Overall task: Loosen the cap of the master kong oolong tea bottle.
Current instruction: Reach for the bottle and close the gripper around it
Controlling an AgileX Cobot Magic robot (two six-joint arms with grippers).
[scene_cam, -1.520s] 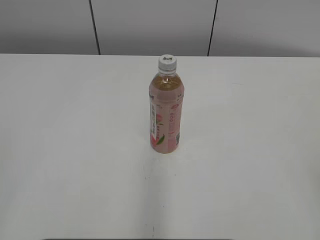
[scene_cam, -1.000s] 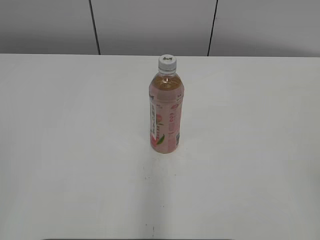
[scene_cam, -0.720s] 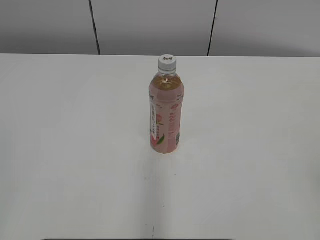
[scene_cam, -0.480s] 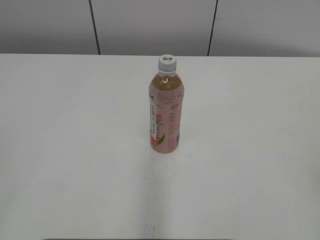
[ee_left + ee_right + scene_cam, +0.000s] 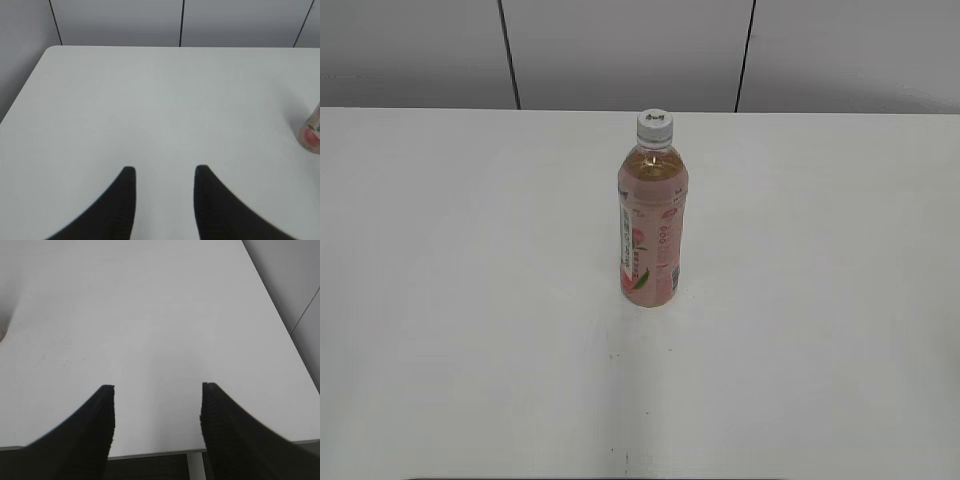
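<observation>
Table [image 5: 470, 300], white and broad, fills the exterior view, and at its centre, slightly toward the upper half of the frame, the master kong oolong tea bottle [image 5: 652, 230] stands upright with its pink label facing the camera. On its neck sits the cap [image 5: 655, 125], white and ribbed, apparently fully seated. Neither of my arms shows in this view, so I judge the task not yet begun: the bottle has to be steadied and the cap gripped and twisted, and all of that is left to do.

Moving to my left wrist view, my left gripper [image 5: 164, 172] shows as two dark fingers at the bottom centre of the frame, spread apart with bare table between them and holding nothing. At the far right edge, a sliver of the bottle's pink base stands on the table, well apart from my fingers. The cap is cut off here.

Finally, in my right wrist view, my right gripper [image 5: 157, 390] sits at the bottom of the frame, its fingers spread wider still and empty, hovering over the near table edge. A faint pinkish smudge at the far left edge may be the bottle; I cannot tell. Only the exterior view shows the cap.
</observation>
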